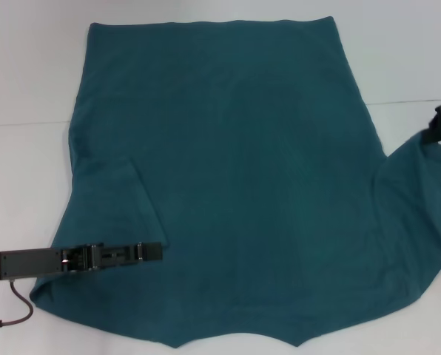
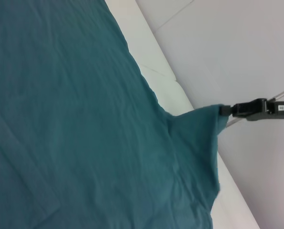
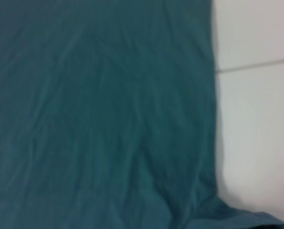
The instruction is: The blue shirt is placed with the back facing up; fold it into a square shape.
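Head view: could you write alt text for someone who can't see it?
A large blue shirt lies spread, plain side up, on a white table. Its left sleeve is folded in over the body, and the left end effector hovers over that fold. The right end effector pinches the right sleeve's tip at the picture's edge.

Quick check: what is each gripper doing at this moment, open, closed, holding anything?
Left gripper: over the folded-in left sleeve of the blue shirt; cannot be told whether open or shut.
Right gripper: closed on the shirt's right sleeve, lifting it off the table.
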`<state>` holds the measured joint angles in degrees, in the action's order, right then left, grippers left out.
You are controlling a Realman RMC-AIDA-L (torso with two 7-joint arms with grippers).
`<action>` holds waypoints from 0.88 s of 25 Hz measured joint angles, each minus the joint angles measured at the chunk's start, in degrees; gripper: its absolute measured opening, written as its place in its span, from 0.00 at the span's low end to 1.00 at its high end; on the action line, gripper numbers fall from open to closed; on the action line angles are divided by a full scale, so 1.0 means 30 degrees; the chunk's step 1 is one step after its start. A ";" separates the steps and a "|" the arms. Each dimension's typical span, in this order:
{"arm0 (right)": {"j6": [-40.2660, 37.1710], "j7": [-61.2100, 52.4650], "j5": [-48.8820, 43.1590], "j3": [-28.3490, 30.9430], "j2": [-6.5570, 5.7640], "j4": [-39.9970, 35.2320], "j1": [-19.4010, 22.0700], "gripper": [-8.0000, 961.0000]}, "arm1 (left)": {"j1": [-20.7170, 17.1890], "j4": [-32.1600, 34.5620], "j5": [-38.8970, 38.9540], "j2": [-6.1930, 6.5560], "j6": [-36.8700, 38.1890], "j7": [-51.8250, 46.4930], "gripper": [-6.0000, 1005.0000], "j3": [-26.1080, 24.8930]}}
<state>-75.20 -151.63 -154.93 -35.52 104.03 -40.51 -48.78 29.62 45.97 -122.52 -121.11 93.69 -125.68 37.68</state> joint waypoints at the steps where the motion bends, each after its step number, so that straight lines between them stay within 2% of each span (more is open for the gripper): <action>1: -0.0145 -0.0003 0.0080 -0.0021 0.0018 -0.0093 -0.0126 0.03 | 0.0004 0.0000 0.0000 0.0000 -0.0008 0.0000 0.91 0.0000; 5: -0.1203 -0.0007 0.0324 -0.0455 0.0279 0.0070 -0.0606 0.03 | 0.0043 -0.0007 0.0000 0.0018 -0.0165 0.0000 0.91 0.0001; 9: -0.1783 -0.0054 0.0331 -0.1306 0.0961 0.0328 -0.0911 0.03 | 0.0084 -0.0017 0.0000 0.0028 -0.0380 -0.0002 0.91 0.0001; 15: -0.1279 -0.0054 0.0261 -0.2125 0.1678 0.1247 -0.1472 0.03 | 0.0138 -0.0030 0.0000 0.0012 -0.0663 -0.0001 0.91 -0.0021; 22: 0.0043 -0.1037 0.0192 -0.3034 0.1976 0.2093 -0.2018 0.03 | 0.0147 -0.0032 0.0000 -0.0094 -0.0870 -0.0030 0.91 -0.0023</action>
<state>-75.08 -154.74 -154.35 -44.62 109.96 -34.23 -54.84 30.06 45.87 -122.52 -121.39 91.08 -125.77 37.61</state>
